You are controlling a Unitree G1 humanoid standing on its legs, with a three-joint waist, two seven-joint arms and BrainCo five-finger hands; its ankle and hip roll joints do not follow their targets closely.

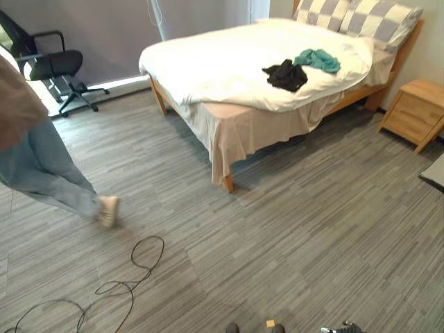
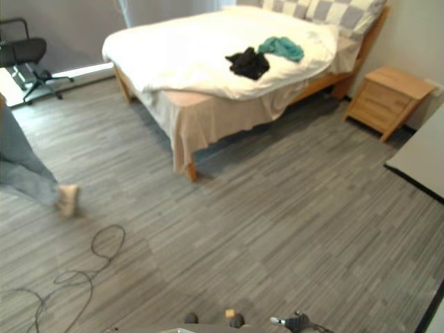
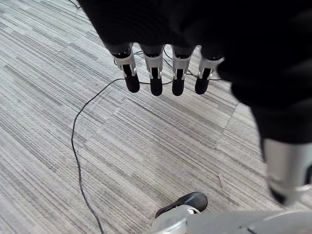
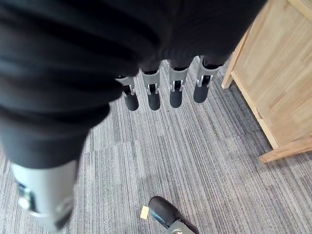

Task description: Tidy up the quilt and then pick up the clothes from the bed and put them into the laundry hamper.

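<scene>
Fingers (image 3: 155, 80) hang relaxed over floor (image 1: 312, 229), bed (image 1: 229, 149) well apart.

soft cloth quilt (image 1: 229, 66), wooden nightstand (image 1: 414, 111)

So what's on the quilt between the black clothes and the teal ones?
Nothing: in the left eye view the black clothes and teal clothes lie next to each other on the white quilt, edges about touching.
</scene>
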